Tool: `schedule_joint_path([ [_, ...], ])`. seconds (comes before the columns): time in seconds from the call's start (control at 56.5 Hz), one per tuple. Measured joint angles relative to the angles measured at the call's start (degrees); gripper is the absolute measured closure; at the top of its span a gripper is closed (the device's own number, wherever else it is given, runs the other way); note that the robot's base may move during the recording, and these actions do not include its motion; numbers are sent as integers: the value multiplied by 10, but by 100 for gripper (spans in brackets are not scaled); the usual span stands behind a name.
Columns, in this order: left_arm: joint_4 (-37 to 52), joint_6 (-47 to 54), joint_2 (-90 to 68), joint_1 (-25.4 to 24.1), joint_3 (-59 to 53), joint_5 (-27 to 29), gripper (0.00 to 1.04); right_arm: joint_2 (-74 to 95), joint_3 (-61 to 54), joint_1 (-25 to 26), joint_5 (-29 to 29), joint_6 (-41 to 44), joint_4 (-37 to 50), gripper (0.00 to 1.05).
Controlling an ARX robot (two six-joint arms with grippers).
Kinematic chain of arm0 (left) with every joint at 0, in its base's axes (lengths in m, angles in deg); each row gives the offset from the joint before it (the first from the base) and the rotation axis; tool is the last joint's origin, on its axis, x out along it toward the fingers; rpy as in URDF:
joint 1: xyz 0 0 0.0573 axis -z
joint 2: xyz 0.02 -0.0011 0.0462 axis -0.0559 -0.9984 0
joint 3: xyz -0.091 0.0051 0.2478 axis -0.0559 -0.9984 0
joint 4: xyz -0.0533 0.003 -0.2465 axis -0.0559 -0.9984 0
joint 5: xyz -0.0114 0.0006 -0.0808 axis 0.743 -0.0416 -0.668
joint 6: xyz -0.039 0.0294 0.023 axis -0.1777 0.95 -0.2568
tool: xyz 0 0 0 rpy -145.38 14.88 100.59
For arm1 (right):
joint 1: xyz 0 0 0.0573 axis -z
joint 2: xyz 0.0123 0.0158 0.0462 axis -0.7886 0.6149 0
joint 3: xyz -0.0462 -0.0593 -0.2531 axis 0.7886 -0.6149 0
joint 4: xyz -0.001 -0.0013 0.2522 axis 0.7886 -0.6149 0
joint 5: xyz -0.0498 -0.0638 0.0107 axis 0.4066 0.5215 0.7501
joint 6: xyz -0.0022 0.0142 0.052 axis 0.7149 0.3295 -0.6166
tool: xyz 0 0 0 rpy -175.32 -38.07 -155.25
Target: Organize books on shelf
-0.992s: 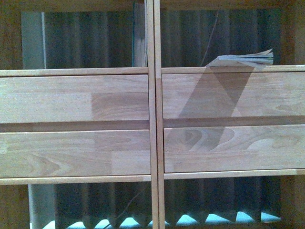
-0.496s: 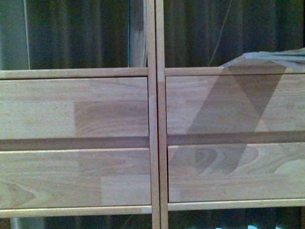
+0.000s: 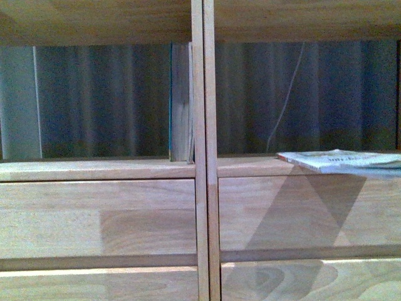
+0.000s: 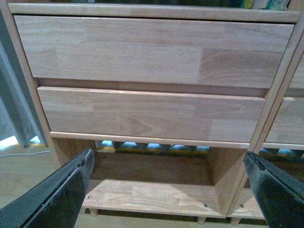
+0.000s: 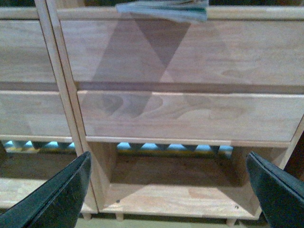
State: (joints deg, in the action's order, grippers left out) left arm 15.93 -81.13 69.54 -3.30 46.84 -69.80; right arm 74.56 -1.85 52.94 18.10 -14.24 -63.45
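Note:
In the front view a thin brownish book (image 3: pixel 182 100) with a teal edge stands upright in the left compartment of the light-wood shelf (image 3: pixel 94 169), against the centre divider. A thin white book (image 3: pixel 341 161) lies flat in the right compartment, its corner overhanging the front edge; the right wrist view shows it (image 5: pixel 166 8) above the drawer fronts. My left gripper (image 4: pixel 168 190) is open and empty, facing the left column's drawers. My right gripper (image 5: pixel 168 190) is open and empty before the right column's drawers. Neither gripper touches a book.
Two plain drawer fronts (image 4: pixel 152 52) sit one above the other in each column, over an open bottom compartment (image 4: pixel 152 194) on short peg legs (image 4: pixel 202 220). A dark curtain (image 3: pixel 94 100) and a thin hanging cable (image 3: pixel 288 94) show through the open back.
The front view has risen: the drawers slid down the frame and the book compartments now show up to the board above them. The books have not moved.

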Motion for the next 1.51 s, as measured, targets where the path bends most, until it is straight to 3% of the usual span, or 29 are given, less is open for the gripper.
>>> schedule_joint_path([
  [0.035,0,0,0,0,0,0,7,41,27,32,-96,-41,-51,7],
  [0.089,0,0,0,0,0,0,7,119,60,54,-178,-99,-39,7],
  [0.195,0,0,0,0,0,0,7,237,122,46,-215,-181,45,7],
  [0.354,0,0,0,0,0,0,7,435,238,-19,-183,-293,201,7],
  [0.496,0,0,0,0,0,0,7,621,341,-26,-120,-462,309,7],
  [0.585,0,0,0,0,0,0,7,702,377,-32,-94,-552,329,7],
  [0.779,0,0,0,0,0,0,7,794,429,-50,-49,-653,354,7],
  [1.346,0,0,0,0,0,0,7,922,540,-41,43,-712,377,7],
  [1.506,0,0,0,0,0,0,7,932,556,-30,55,-712,363,28],
])
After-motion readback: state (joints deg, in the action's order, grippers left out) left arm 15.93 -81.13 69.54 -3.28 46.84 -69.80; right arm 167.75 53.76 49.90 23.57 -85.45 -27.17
